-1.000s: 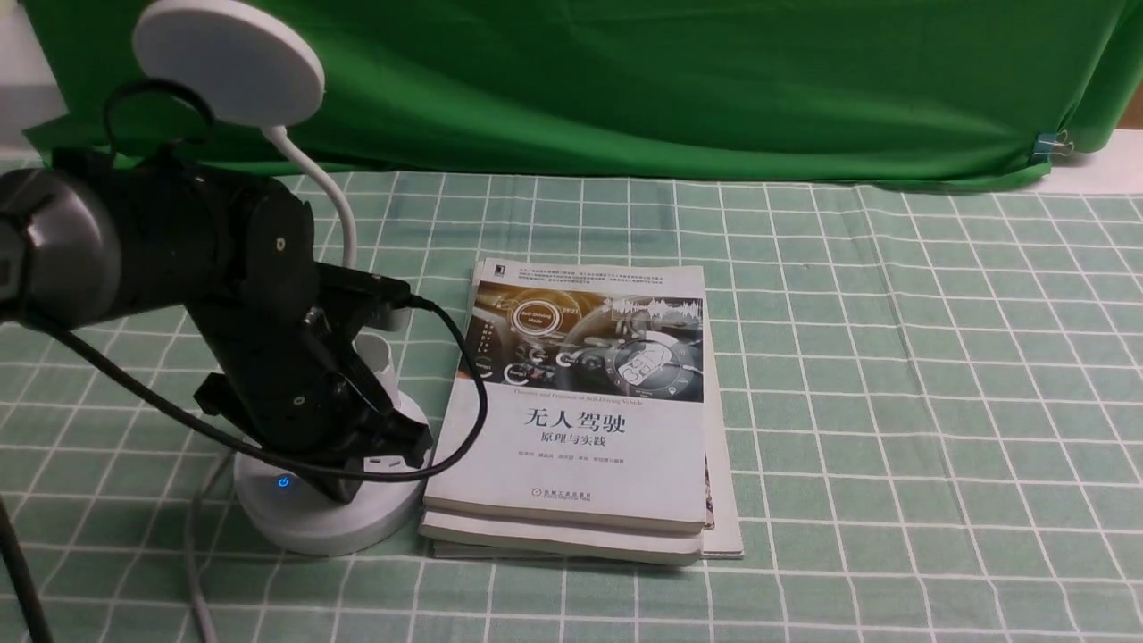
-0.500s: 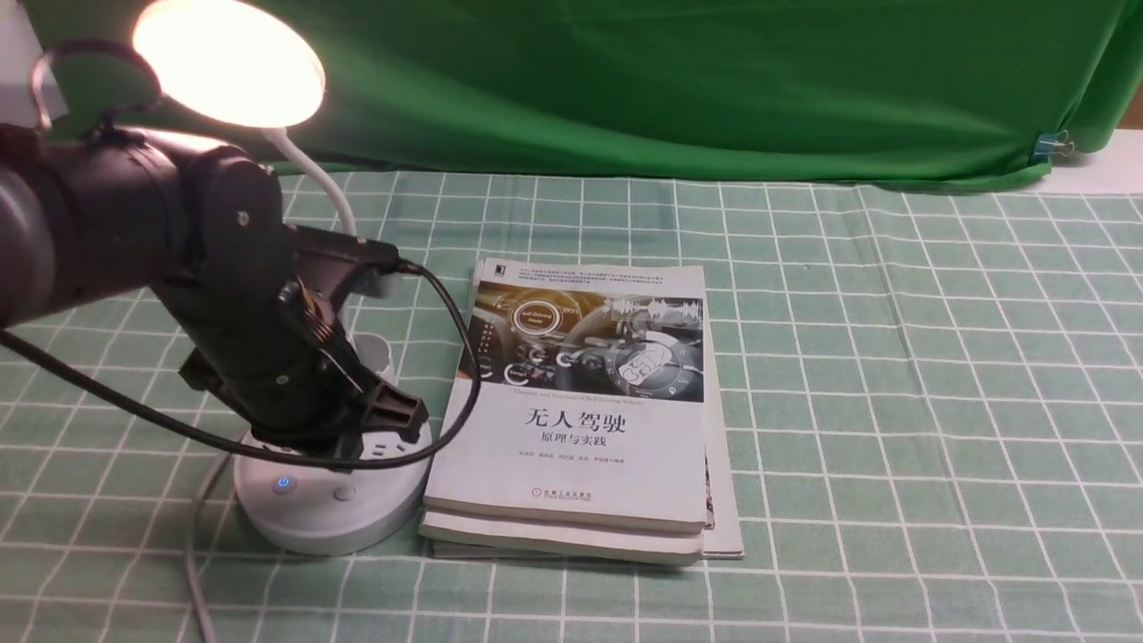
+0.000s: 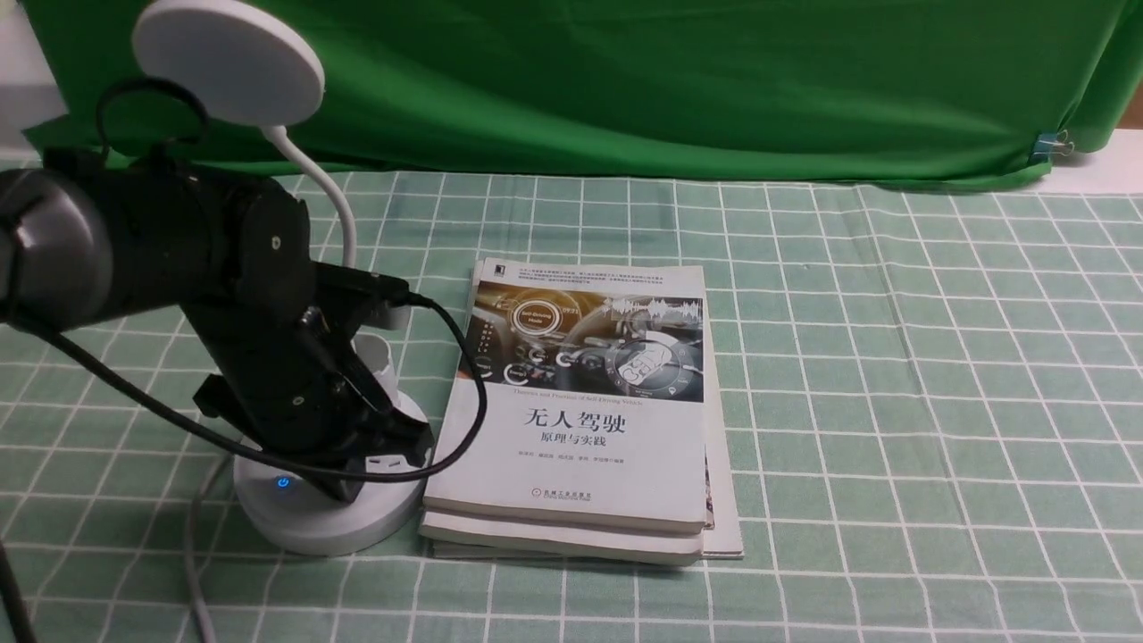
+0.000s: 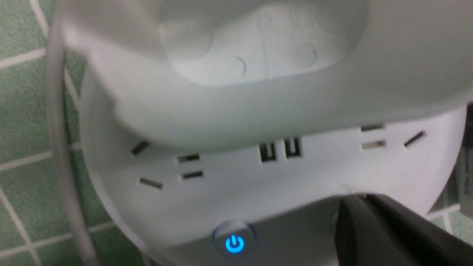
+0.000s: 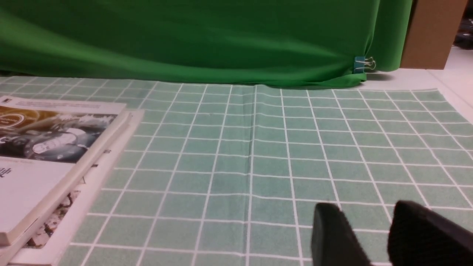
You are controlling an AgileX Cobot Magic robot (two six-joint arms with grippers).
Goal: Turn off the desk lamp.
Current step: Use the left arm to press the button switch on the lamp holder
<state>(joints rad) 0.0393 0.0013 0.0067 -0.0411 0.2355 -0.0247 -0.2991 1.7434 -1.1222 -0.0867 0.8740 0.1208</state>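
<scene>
In the front view, the desk lamp (image 3: 321, 522) stands at the left of the checked tablecloth (image 3: 893, 357), its base just beside the stacked books (image 3: 580, 420). Its disc head, glowing half a second ago, is now dark. The left gripper (image 3: 344, 482) is down on the base beside the blue power button (image 3: 283, 482), so the press looks to have worked and the task seems done. In the left wrist view, the button (image 4: 234, 244) glows blue below the sockets, and the dark fingers (image 4: 388, 236) appear drawn together, holding nothing. In the right wrist view, the right gripper (image 5: 366, 208) hangs low over bare cloth, well apart from the lamp, its fingers slightly parted and empty.
</scene>
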